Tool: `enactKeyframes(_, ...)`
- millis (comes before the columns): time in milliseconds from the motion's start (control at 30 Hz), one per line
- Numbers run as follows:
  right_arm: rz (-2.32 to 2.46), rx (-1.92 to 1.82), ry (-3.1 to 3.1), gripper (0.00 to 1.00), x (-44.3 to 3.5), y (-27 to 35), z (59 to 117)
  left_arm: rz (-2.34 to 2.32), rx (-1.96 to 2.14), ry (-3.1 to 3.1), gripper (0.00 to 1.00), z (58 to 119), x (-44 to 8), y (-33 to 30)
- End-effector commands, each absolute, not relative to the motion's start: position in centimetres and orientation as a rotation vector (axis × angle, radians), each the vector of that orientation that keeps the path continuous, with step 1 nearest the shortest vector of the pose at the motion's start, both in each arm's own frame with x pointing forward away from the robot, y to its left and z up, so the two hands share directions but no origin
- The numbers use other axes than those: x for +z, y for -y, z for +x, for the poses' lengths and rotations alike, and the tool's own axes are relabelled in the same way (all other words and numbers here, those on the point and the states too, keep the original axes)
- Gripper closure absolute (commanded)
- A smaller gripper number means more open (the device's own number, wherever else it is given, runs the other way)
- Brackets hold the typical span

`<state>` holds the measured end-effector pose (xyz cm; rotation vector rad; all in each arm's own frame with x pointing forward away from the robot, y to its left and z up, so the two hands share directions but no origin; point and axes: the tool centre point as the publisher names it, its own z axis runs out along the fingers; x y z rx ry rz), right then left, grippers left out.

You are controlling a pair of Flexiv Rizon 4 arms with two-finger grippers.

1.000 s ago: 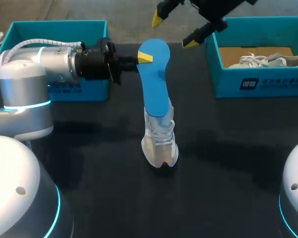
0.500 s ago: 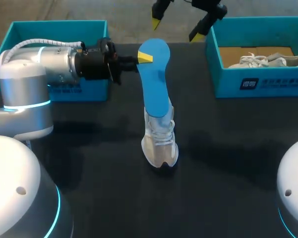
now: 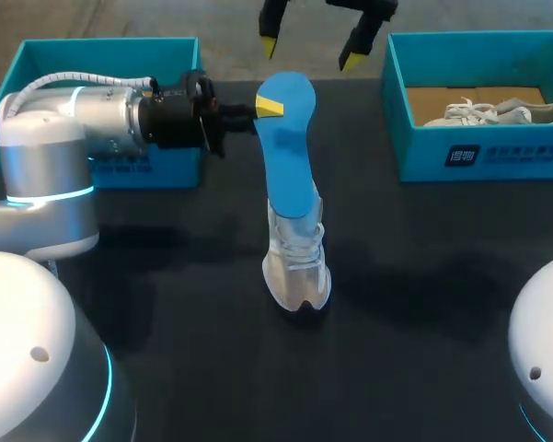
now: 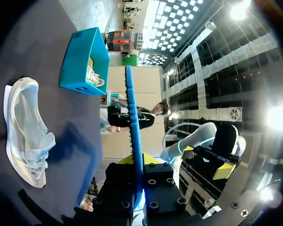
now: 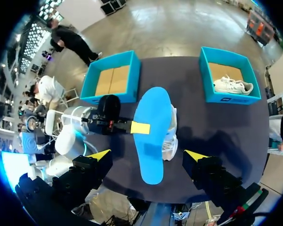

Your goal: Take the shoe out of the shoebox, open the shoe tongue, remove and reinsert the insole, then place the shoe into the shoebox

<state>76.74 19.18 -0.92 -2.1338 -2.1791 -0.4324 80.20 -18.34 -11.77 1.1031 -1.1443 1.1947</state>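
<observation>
Insole (image 3: 288,147) aloft in my left gripper, shoe on the table beneath it.

Blue insole hangs flat over the middle of the table, and its near end overlaps the shoe's (image 3: 296,267) opening from above; I cannot tell whether the two touch. The pale shoe stands on its sole on the dark table (image 3: 423,313), toe toward the near edge, out of both boxes. My left gripper (image 3: 269,108) comes in from the left and is clamped on the insole's left edge near its far end, the insole edge-on between the fingers in the left wrist view. My right gripper (image 3: 308,53) hovers past the insole's far end, fingers spread wide, holding nothing. One teal shoebox (image 3: 101,51) sits far left, behind my left arm. A second shoebox (image 3: 478,157) at far right holds another pale shoe (image 3: 497,110).
</observation>
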Motion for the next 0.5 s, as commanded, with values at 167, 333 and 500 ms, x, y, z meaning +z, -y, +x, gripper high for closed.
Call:
enactKeyframes(167,-2.274,-0.238,2.267,0.0,-1.08,-19.59,76.66,1.101,1.195,1.143,1.0,80.25,-11.86,18.37)
enactKeyframes(333,-2.278,-0.217,2.265,0.0,-1.22,-19.44,76.61,1.101,1.195,1.143,1.0,80.25,-11.86,18.37)
enactKeyframes(500,-2.278,-0.217,2.265,0.0,-1.22,-19.44,76.61,1.101,1.195,1.143,1.0,80.25,-11.86,18.37)
